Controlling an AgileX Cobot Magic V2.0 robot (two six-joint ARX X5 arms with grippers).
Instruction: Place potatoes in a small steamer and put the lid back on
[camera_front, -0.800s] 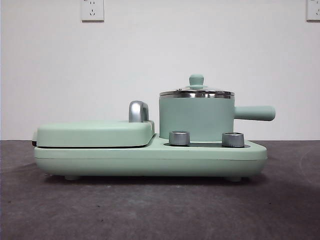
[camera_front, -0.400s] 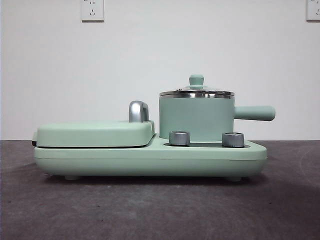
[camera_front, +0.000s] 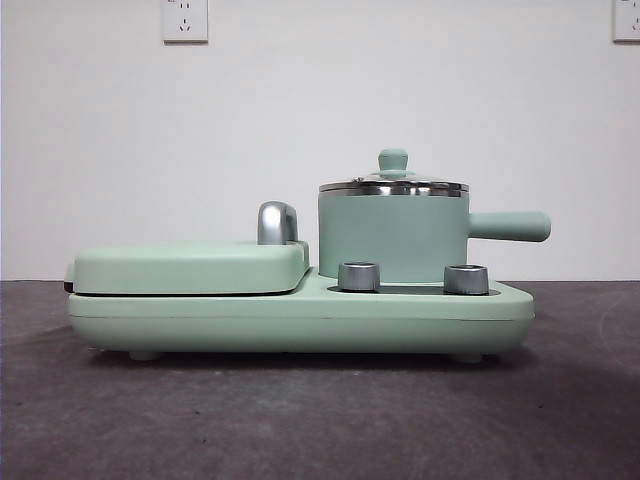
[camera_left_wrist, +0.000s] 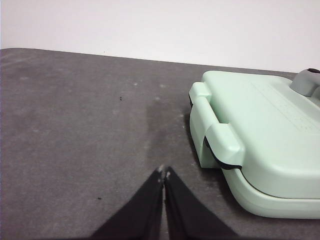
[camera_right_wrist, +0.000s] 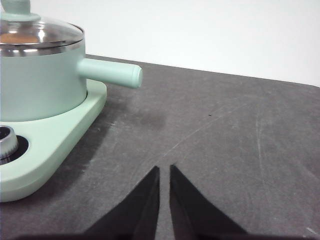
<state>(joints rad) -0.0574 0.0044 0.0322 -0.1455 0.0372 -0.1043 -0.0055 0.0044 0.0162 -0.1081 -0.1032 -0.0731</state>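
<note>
— Front view, any movement since a second ago?
— None; nothing has shifted. No readable writing anywhere.
— Count it, left to right.
— One griddle cover (camera_front: 190, 267), one chrome handle (camera_front: 277, 222), two dials (camera_front: 359, 276), one small steamer (camera_front: 393, 238) with one lid (camera_front: 393, 183) seated on its rim.
— The potato (camera_right_wrist: 15, 37)?
— Inside, orange under the glass.
— Grippers?
— Left gripper (camera_left_wrist: 164, 173) pinched together beside the cover; right gripper (camera_right_wrist: 164, 169) nearly closed, empty, near the steamer.

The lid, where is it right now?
In the front view, the lid sits on the green pot, right of the griddle cover, above two knobs.
</note>
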